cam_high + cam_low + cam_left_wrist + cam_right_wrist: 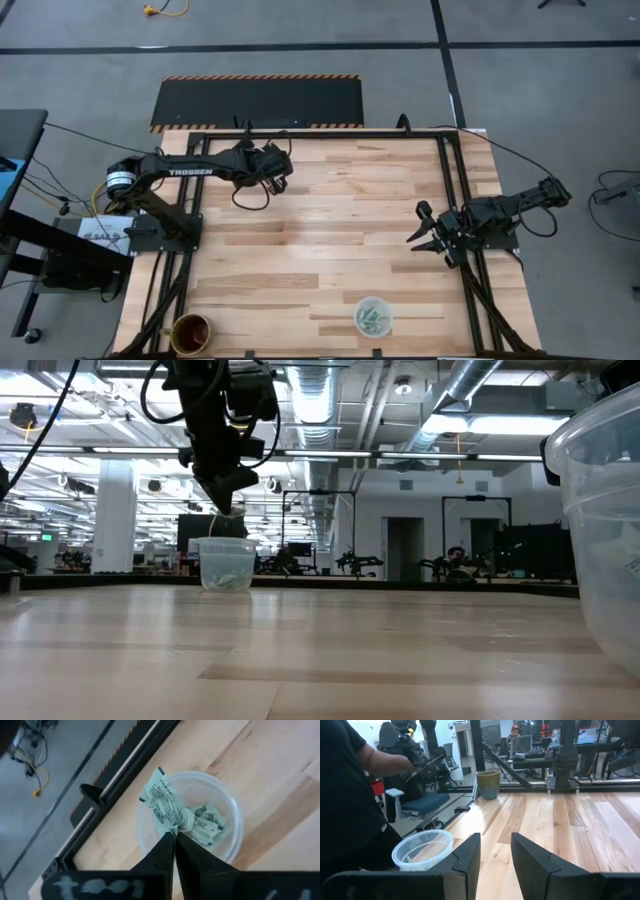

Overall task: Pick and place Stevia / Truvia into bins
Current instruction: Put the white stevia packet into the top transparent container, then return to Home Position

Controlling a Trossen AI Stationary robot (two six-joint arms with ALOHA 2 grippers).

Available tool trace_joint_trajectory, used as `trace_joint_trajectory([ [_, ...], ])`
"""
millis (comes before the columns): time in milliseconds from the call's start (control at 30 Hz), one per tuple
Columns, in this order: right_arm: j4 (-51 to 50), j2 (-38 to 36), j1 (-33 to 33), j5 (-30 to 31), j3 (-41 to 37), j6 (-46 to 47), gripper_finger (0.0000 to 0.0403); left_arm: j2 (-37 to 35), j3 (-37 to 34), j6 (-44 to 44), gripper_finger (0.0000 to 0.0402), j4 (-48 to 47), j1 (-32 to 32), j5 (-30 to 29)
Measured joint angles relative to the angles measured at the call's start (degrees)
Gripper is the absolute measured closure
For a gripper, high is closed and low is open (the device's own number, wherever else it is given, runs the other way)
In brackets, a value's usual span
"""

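Observation:
My left gripper [174, 834] hangs over the far clear cup [227, 827], shut on a pale green and white packet [162, 802]. More packets [207, 822] lie inside that cup. The low view shows this gripper [225, 500] just above the cup [227, 565], which stands near the table's far edge. In the high view the gripper [275, 178] hides the cup. A second clear cup [373, 317] with packets stands near the near edge, also seen in the right wrist view [422, 850]. My right gripper [425, 236] waits open at the table's right side, holding nothing. My left gripper pinches the packet by one crumpled end [175, 826] between its two fingertips, coming from above and pointing down. The packet is lifted clear over the cup's mouth, and the rest of it sticks out past the fingertips towards the cup's rim.
A brown cup [190, 333] stands at the near left corner, and shows in the right wrist view [488, 784]. A person in dark clothes [350, 795] stands beside the table. Bare wood [320, 240] lies between the two arms.

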Motion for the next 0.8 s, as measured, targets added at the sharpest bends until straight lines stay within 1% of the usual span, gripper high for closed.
trace_joint_trajectory([
  [100,0.0,0.0,0.0,0.02,0.0,0.02,0.03,0.0,0.0,-0.05,0.0402,0.13,0.66,1.52],
  [467,0.0,0.0,0.01,0.01,0.0,0.0,0.03,0.0,0.04,-1.65,0.0398,1.46,0.43,1.35],
  [567,0.0,0.0,0.02,0.0,0.0,0.02,0.03,0.0,0.04,-2.23,0.0376,1.51,0.32,1.44],
  [800,0.0,0.0,0.0,0.0,0.0,0.0,0.03,0.0,0.04,-2.26,0.0299,1.51,-0.1,2.05],
])
